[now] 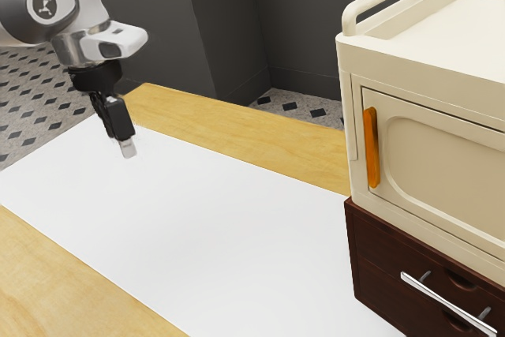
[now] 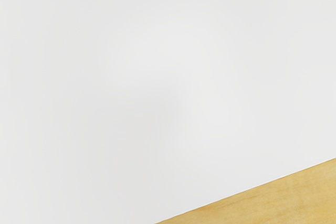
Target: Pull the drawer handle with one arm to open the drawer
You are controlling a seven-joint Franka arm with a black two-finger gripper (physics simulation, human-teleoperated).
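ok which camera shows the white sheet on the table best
The exterior view: the white sheet lies across the wooden table there, both long edges visible. The wrist view gives a plain stretch and one edge.

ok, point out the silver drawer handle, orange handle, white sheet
Silver drawer handle point(image 1: 448, 303): exterior view, middle of the bar
Orange handle point(image 1: 372, 147): exterior view, about mid-length
White sheet point(image 2: 157, 77): wrist view, bare surface

drawer unit partly out of frame

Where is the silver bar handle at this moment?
The silver bar handle is low at the exterior view's right, on the front of the dark brown drawer unit, below the cream cabinet.
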